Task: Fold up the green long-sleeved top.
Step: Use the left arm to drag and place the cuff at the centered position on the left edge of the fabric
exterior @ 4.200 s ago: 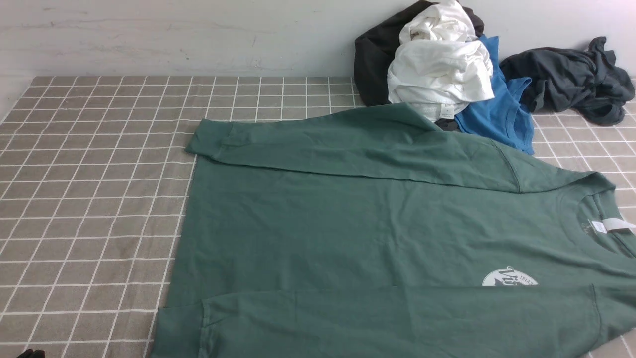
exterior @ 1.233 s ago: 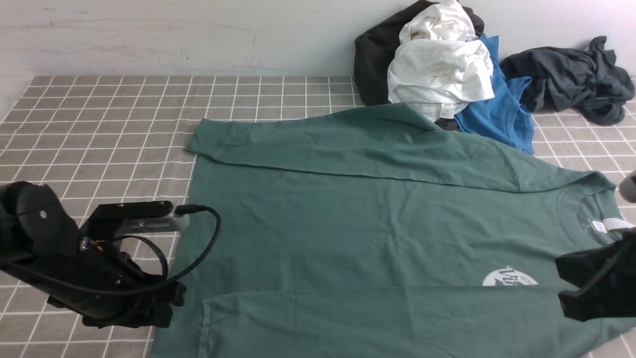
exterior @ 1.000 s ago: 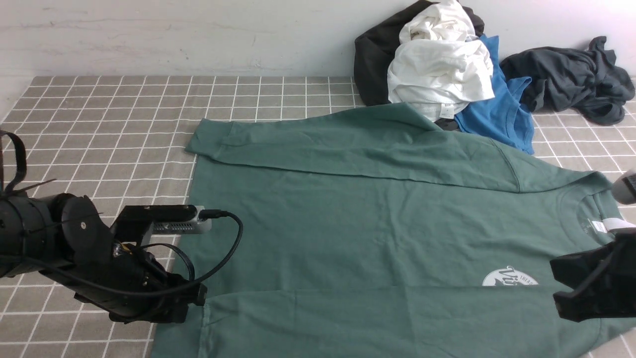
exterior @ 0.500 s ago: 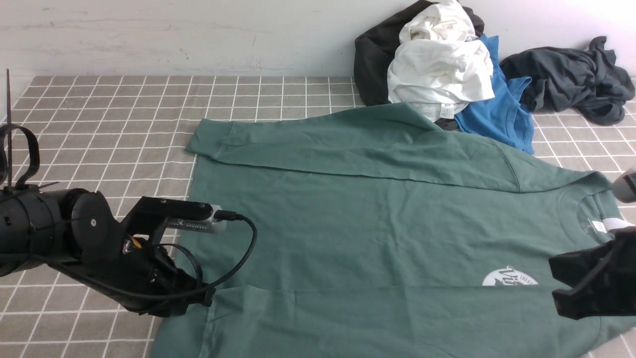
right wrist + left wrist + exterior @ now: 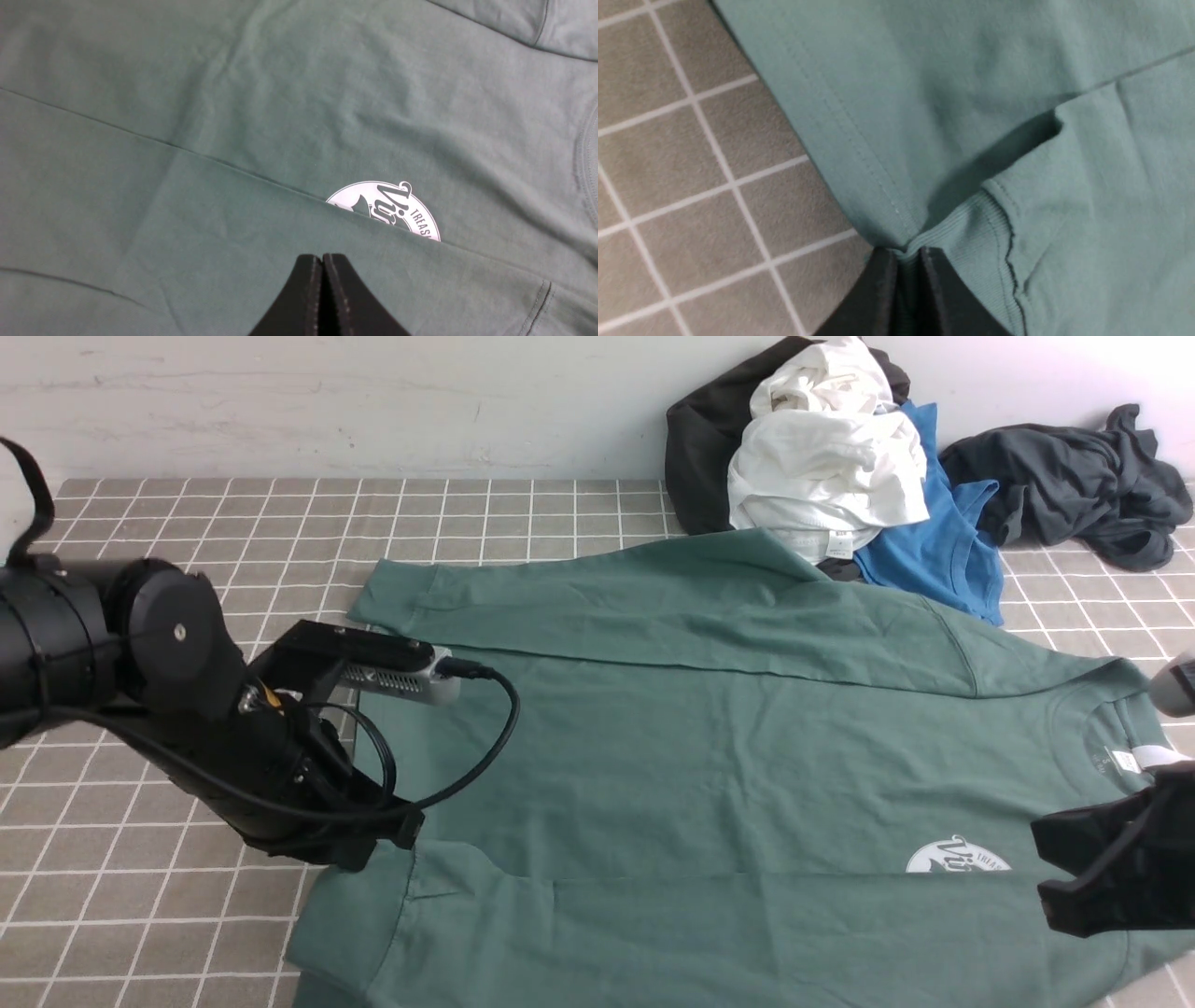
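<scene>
- Surface: table [image 5: 187, 569] covered in grey-brown cloth with a white grid; the grid runs to the far edge.
- Room: plain pale wall [image 5: 327, 401] directly behind the table, faintly marked.
- Top [image 5: 709, 747] lies flat, front up, over the centre and right of the table. Neck is to the right, hem to the left. Both sleeves are folded across the body, one along the far edge and one along the near edge.
- Logo [image 5: 957, 854] is half covered by the near sleeve.
- Left end effector [image 5: 906, 252] is at the top's near-left corner, clamped on the ribbed cuff [image 5: 971, 224] of the near sleeve together with the hem edge. Cloth is bunched at the grip.
- Right end effector [image 5: 321, 259] has its jaws together with nothing between them. It sits over the near sleeve, just beside the logo. Contact with the cloth: none.
- Far right, against the wall: a heap with a white garment [image 5: 822, 467] on a black garment [image 5: 700, 439] and a blue T-shirt [image 5: 934, 541]; the top's far edge touches the heap.
- Grey garment [image 5: 1074, 485] is crumpled just right of the heap.
</scene>
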You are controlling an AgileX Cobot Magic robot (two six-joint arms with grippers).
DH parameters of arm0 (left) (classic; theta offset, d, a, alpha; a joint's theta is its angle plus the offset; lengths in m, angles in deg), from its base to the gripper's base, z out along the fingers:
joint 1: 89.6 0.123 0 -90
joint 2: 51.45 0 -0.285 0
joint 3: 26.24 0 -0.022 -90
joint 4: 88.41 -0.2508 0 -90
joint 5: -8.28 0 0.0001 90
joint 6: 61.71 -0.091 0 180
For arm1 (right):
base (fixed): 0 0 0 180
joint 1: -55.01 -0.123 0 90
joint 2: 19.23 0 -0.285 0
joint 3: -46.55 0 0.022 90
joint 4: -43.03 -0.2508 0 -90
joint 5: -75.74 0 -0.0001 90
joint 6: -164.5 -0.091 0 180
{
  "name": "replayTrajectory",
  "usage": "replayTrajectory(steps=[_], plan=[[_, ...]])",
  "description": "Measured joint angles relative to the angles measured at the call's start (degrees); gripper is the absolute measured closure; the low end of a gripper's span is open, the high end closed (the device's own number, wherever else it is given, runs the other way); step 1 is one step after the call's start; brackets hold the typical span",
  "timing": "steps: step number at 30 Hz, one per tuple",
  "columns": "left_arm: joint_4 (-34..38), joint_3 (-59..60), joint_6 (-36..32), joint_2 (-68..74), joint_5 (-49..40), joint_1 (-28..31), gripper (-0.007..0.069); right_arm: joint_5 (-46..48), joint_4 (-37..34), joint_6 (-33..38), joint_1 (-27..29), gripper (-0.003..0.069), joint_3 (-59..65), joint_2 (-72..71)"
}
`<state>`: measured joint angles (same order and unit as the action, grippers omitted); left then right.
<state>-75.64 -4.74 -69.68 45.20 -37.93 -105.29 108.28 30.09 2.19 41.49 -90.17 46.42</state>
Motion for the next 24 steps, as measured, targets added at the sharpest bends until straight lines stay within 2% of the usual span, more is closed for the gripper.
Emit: replayTrajectory(steps=[3, 8, 14, 24], plan=[[-5.1, -1.4, 3.3, -0.1, -4.6, 0.0, 0.0599, 0.0, 0.0, 0.0, 0.0, 0.0673, 0.0, 0.0], [-13.3, -1.4, 9.7, 1.5, -5.3, 0.0, 0.0589, 0.0, -0.5, 0.0, 0.0, 0.0673, 0.0, 0.0], [-15.0, -1.4, 10.9, 4.6, -4.3, 0.0, 0.0508, 0.0, -1.4, 0.0, 0.0, 0.0673, 0.0, 0.0], [-15.6, -1.4, 11.1, 4.8, -3.0, 0.0, 0.0449, 0.5, -2.3, 0.0, 0.0, 0.0673, 0.0, 0.0]])
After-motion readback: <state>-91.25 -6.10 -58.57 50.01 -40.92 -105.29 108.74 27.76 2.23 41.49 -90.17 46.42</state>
